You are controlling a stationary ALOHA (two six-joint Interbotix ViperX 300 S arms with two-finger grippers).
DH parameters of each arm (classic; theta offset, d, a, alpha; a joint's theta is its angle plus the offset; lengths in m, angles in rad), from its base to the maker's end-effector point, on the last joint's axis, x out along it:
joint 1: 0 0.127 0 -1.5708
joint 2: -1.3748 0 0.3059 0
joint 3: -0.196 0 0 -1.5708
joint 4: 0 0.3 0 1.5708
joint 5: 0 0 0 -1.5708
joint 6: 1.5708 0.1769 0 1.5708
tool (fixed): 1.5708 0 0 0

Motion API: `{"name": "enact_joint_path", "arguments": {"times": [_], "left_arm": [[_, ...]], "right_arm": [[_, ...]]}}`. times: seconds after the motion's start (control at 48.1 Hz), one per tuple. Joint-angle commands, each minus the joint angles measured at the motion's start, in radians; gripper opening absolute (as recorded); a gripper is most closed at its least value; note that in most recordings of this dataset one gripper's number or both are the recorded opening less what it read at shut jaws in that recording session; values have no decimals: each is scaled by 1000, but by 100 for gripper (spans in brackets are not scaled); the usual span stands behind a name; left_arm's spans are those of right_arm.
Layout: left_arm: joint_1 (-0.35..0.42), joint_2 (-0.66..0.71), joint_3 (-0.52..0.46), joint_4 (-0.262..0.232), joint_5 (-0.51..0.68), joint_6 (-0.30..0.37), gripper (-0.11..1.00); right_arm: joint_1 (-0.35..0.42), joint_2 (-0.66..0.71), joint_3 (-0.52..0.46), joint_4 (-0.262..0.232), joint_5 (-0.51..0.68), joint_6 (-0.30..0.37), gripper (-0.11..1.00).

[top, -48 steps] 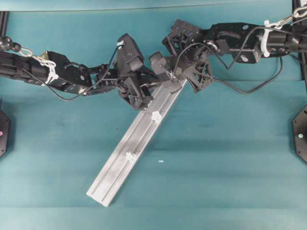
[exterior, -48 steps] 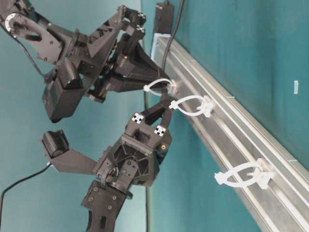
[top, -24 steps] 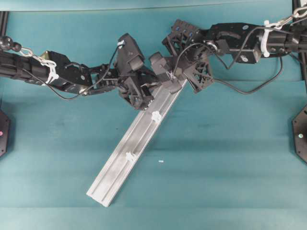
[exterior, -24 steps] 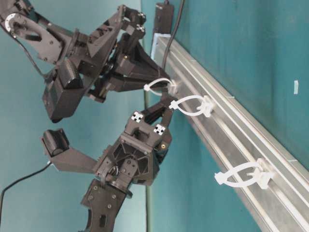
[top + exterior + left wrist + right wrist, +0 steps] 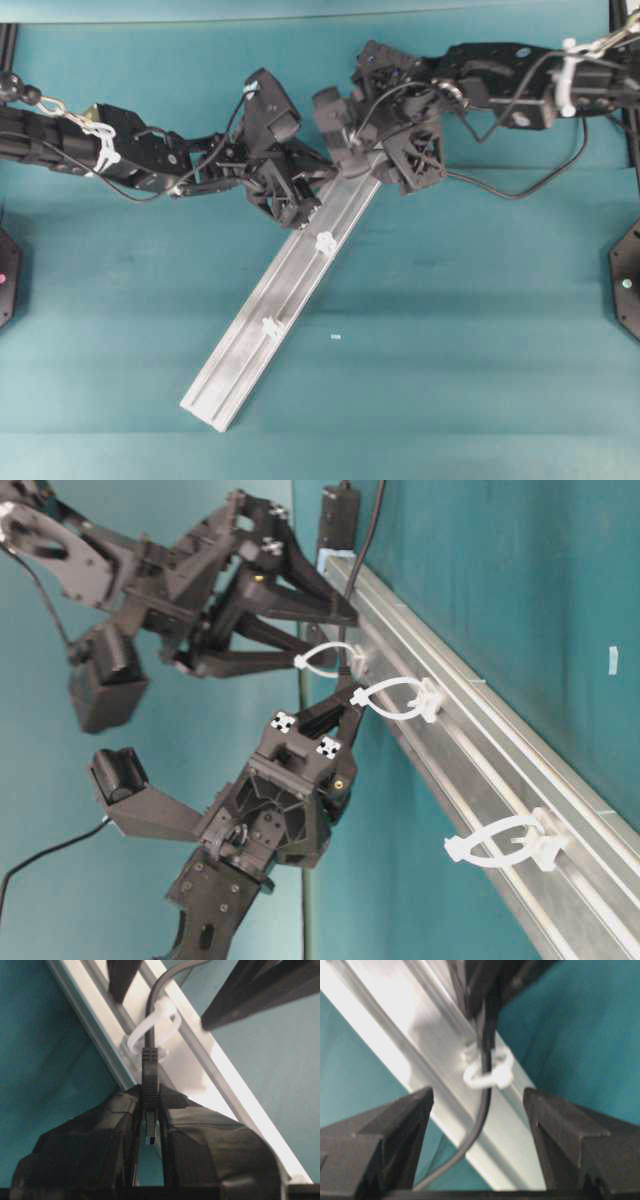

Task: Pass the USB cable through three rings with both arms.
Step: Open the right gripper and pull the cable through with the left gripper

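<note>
Cable threading is underway at the far end of a long silver rail [image 5: 285, 292] lying diagonally on a teal table [image 5: 480, 330]. The USB cable [image 5: 150, 1010] is running through the first ring [image 5: 152, 1027], the far one of three white rings clipped along the rail. The left gripper [image 5: 150, 1130] is pinching the cable's plug between nearly closed fingers, just past that ring, with the silver tip pointing back toward the wrist camera. The right gripper [image 5: 477, 1135] is standing with its fingers spread wide on either side of the cable, holding nothing; the cord is hanging loose between them. The second ring [image 5: 325, 241] and the third ring [image 5: 269, 326] are sitting empty farther down the rail, toward the near left.

The risk from here, as a judgement: only one gripper is holding the cable. If the left fingers slip on the small plug, the cord could spring back out of the first ring. Pulling hard could also drag or twist the unfastened rail, shifting the remaining rings out of line.
</note>
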Motion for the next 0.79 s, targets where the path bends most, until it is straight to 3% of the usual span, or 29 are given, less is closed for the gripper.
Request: {"name": "enact_joint_path", "arguments": {"times": [0.0, 0.249, 0.416, 0.561, 0.769], "left_arm": [[-8, -60, -3, 3, 2, -25, 10], [-17, -117, 37, 3, -2, -86, 10], [-49, -175, 67, 3, 0, -97, 10], [-80, -236, 84, 3, 2, -149, 10], [-86, -268, 91, 3, 0, -215, 10]], "right_arm": [[0, -31, 5, 3, -5, 29, 82], [0, -89, 40, 2, -5, 78, 81], [3, -132, 54, 2, -12, 141, 81], [23, -153, 51, 0, -21, 201, 80], [77, -147, 46, -15, -74, 215, 73]]}}
